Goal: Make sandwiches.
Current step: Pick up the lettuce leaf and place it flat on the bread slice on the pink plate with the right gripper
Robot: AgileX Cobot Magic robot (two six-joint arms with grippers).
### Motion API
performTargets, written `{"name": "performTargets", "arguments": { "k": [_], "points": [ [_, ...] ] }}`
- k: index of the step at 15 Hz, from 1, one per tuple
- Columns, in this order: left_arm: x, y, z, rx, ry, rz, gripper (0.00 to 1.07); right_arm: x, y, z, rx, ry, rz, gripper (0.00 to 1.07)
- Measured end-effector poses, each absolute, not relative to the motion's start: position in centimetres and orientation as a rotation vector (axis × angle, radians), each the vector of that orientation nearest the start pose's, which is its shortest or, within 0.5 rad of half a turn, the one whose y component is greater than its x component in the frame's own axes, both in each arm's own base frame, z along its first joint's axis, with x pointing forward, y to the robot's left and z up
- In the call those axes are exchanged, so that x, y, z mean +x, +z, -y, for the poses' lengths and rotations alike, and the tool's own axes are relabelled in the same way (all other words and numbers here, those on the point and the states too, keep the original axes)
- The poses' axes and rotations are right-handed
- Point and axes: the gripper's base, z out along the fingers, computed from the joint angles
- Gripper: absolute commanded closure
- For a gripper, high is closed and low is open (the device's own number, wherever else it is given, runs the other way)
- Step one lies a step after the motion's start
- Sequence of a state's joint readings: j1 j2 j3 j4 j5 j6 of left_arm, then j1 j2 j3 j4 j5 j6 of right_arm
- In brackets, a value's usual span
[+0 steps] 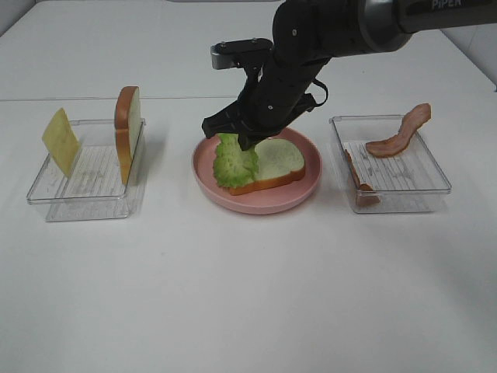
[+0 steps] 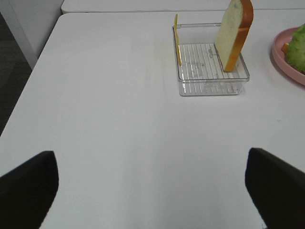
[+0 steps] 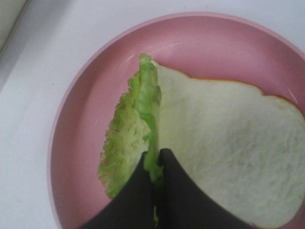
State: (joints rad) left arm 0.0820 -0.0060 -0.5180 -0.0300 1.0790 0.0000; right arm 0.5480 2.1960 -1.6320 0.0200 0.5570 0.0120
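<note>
Bread slices (image 1: 281, 159) number 2, bacon strips (image 1: 398, 132) 2, lettuce (image 1: 233, 163) 1, cheese (image 1: 60, 141) 1.

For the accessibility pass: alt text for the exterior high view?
The right gripper, shut on a green lettuce leaf, holds it at the edge of a bread slice on a pink plate. The clear left tray holds a cheese slice and a second bread slice standing on edge; the right tray holds bacon strips.

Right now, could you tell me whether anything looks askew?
The lettuce, pinched by the right gripper, sits on edge, mostly off the bread. One bacon strip pokes over its tray's rim.
</note>
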Motion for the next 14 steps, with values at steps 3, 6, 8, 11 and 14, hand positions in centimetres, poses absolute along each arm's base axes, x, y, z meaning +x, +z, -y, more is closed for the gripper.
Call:
{"name": "performTargets", "arguments": {
  "k": [3, 6, 8, 11, 14],
  "points": [
    [-0.85, 28.07, 0.31, -0.081, 0.016, -2.037, 0.07, 40.76, 15.58, -24.64, -0.728, 0.16, -2.505, 1.07],
    [-0.85, 28.07, 0.31, -0.081, 0.016, -2.037, 0.07, 40.96, 15.61, -24.35, -0.79, 0.088, -2.473, 1.07],
    [-0.85, 28.07, 0.31, -0.081, 0.016, -2.037, 0.07, 40.98, 15.61, -24.33, -0.794, 0.083, -2.471, 1.02],
    [-0.85, 28.07, 0.31, -0.081, 0.016, -2.037, 0.07, 40.97, 15.61, -24.34, -0.792, 0.086, -2.472, 0.34],
    [-0.85, 28.07, 0.31, -0.081, 0.016, -2.037, 0.07, 40.98, 15.61, -24.29, -0.801, 0.076, -2.469, 0.09]
  ]
}}
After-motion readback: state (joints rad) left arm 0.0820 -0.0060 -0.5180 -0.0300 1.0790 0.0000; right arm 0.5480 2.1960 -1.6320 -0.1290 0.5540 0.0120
